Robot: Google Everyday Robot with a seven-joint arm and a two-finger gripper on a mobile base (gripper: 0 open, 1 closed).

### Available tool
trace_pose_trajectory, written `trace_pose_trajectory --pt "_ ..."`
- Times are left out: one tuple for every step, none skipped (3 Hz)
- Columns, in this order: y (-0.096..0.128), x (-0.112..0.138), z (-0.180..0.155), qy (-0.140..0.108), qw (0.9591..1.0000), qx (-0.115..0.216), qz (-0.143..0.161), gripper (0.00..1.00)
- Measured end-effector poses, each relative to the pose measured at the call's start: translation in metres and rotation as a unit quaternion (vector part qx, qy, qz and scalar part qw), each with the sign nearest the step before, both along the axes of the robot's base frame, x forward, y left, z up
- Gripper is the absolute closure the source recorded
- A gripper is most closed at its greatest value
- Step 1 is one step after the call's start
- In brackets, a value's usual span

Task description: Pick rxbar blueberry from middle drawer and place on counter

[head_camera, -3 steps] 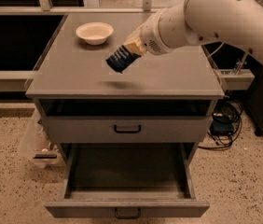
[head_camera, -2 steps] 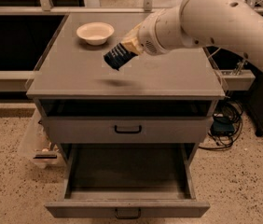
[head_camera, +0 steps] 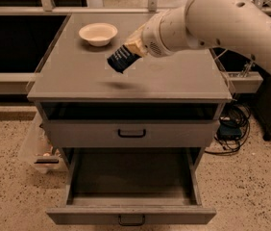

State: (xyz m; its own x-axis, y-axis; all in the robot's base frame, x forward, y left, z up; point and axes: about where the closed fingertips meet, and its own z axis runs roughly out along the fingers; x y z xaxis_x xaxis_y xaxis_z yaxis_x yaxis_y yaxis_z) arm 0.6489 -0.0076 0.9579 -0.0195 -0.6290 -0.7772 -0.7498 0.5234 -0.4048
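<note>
My gripper (head_camera: 131, 51) is opening around the rxbar blueberry (head_camera: 122, 59), a dark navy bar with pale lettering. It hangs tilted a little above the counter (head_camera: 126, 73), over its middle left, with a faint shadow under it. The white arm reaches in from the upper right. The middle drawer (head_camera: 131, 214) is pulled wide open at the bottom, and what I see of its inside holds nothing.
A cream round bowl (head_camera: 98, 33) stands at the counter's back left, just behind the bar. A shut grey drawer front (head_camera: 131, 134) with a black handle sits above the open drawer. Cables and a dark box (head_camera: 229, 126) lie right of the cabinet; a clear bin (head_camera: 42, 150) stands at its left.
The gripper and the bar have hardly moved over the counter. The drawer stays open.
</note>
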Motion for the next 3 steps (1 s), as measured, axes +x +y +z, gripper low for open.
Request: trace_pose_trajectory --pt "0.0 0.0 0.0 0.0 1.0 0.0 0.0 0.12" --pt "0.0 0.0 0.0 0.0 1.0 0.0 0.0 0.0" --pt "0.0 0.0 0.0 0.0 1.0 0.0 0.0 0.0"
